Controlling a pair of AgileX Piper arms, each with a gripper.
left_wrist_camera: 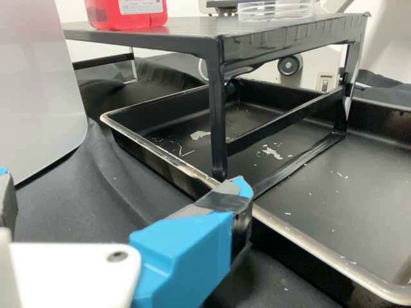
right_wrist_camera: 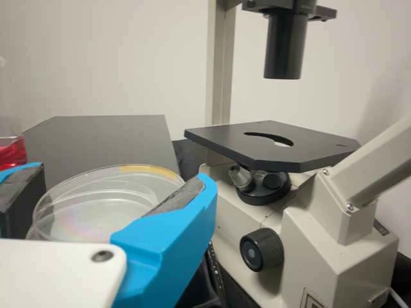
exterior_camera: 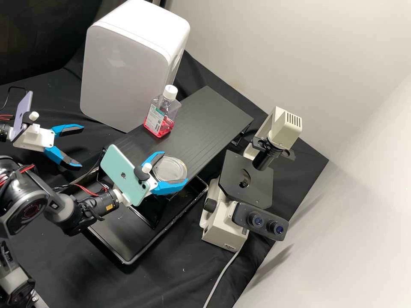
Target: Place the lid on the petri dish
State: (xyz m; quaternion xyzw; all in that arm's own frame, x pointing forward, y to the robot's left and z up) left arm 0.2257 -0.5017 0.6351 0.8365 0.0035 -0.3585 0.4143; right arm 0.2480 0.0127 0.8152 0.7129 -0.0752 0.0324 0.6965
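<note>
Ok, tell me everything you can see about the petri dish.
The petri dish is shallow, round, clear plastic, with a yellowish tinge along part of its rim. It lies flat at the near end of the black shelf, clasped on both sides by the right tool and its blue fingers. I cannot tell whether its lid is on.

High view down over bench (exterior_camera: 55, 265), left wrist low facing tray (left_wrist_camera: 160, 154), right wrist near microscope (right_wrist_camera: 308, 256), shelf (exterior_camera: 205, 124) shared
</note>
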